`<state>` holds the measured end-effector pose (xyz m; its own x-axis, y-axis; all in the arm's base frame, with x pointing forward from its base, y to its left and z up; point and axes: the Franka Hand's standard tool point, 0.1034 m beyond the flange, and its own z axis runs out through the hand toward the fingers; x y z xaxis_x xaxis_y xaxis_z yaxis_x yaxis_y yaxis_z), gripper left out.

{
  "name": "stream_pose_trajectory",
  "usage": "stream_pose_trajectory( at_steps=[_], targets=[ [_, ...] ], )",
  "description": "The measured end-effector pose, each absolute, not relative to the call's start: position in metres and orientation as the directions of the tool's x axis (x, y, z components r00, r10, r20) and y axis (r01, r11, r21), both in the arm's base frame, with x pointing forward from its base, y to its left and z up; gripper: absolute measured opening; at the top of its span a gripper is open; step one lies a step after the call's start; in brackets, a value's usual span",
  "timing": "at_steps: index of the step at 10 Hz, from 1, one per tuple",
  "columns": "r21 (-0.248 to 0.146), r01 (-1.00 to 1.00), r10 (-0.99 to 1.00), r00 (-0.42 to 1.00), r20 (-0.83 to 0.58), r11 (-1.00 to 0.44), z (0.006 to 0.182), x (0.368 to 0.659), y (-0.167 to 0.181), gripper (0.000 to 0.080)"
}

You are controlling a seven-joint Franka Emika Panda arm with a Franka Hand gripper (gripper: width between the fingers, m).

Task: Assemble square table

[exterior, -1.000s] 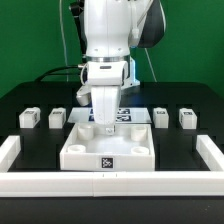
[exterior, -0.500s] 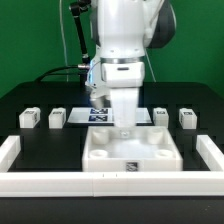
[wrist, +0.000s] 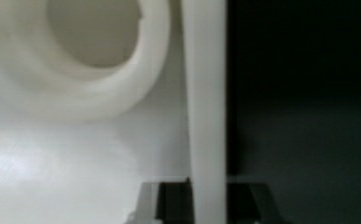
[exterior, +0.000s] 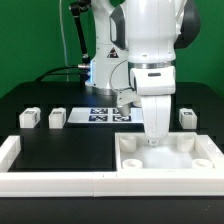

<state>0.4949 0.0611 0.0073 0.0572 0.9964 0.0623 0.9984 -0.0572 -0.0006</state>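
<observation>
The square tabletop [exterior: 168, 160] is a thick white slab with round recesses. It lies at the front on the exterior view's right, against the border wall's corner. My gripper [exterior: 157, 138] comes down on its far rim and is shut on that rim. In the wrist view the rim [wrist: 203, 100] runs between my two dark fingers [wrist: 168, 205], and a round recess [wrist: 92, 50] shows beside it. Small white leg blocks stand in a row behind: two on the left [exterior: 30, 117] [exterior: 57, 117] and one on the right [exterior: 187, 119]. Any other block is hidden behind the arm.
The low white border wall [exterior: 55, 182] runs along the front with short arms at both sides [exterior: 8, 150]. The marker board [exterior: 103, 113] lies flat behind the arm, between the leg blocks. The table surface is black.
My gripper has moved to the exterior view's right and slid the tabletop with it, from the front middle to the right corner of the wall.
</observation>
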Motion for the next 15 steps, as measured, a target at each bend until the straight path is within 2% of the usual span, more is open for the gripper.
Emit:
stream_pose_trajectory(
  at_steps=[2,3,4,5,6,7,8,9,10,15],
  targets=[
    [-0.012,0.998,0.997,0.057,0.059,-0.056,0.0074,0.4949,0.0610,0.0054],
    [-0.012,0.998,0.997,0.057,0.059,-0.057,0.0070,0.4945,0.0607,0.0128],
    [-0.013,0.998,0.997,0.058,0.059,-0.057,0.0068,0.4944,0.0605,0.0128],
    [-0.013,0.998,0.997,0.059,0.059,-0.058,0.0067,0.4944,0.0602,0.0262],
    [-0.013,0.998,0.997,0.059,0.059,-0.058,0.0066,0.4943,0.0600,0.0464],
    [-0.013,0.998,0.997,0.060,0.059,-0.059,0.0066,0.4943,0.0598,0.0464],
    [-0.013,0.998,0.996,0.060,0.059,-0.059,0.0065,0.4943,0.0597,0.0583],
    [-0.014,0.998,0.996,0.060,0.059,-0.059,0.0064,0.4942,0.0596,0.0583],
    [-0.014,0.998,0.996,0.060,0.059,-0.060,0.0063,0.4942,0.0595,0.0638],
    [-0.012,0.996,0.994,0.091,0.057,-0.090,0.0089,0.4938,0.0593,0.0649]
  ],
)
